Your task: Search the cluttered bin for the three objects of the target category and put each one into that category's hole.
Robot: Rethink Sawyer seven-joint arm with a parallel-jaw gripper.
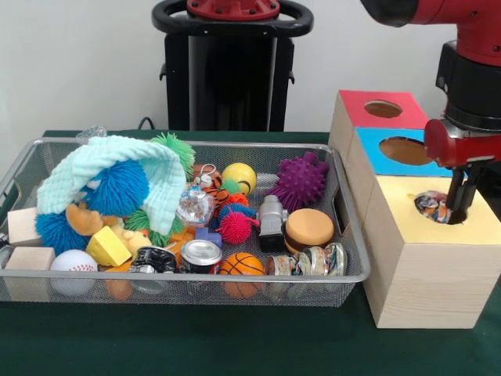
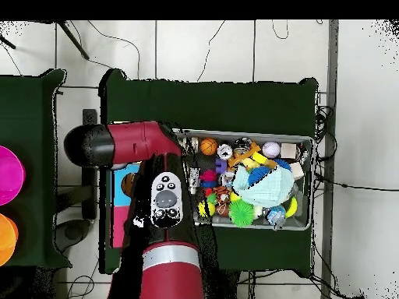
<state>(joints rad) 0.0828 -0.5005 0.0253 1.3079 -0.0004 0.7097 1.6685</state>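
The wire mesh bin [image 1: 235,280] lies on the green table, full of toys; it also shows in the overhead view [image 2: 310,179]. My gripper [image 1: 463,200] hangs over the yellow-topped wooden box [image 1: 399,211], its tip down at the round hole [image 1: 448,216]. One crumpled, multicoloured item sits in that hole, just left of the gripper tip. I cannot tell whether the gripper holds it. In the overhead view my arm [image 2: 167,198] hides the gripper and the yellow box.
The blue-topped box [image 1: 376,160] and red-topped box [image 1: 356,106] stand behind the yellow one. A large mint-green cloth [image 1: 102,160] drapes over blue spiky balls at the bin's left. Balls, cans, wooden blocks and a purple spiky toy [image 1: 300,182] fill the rest.
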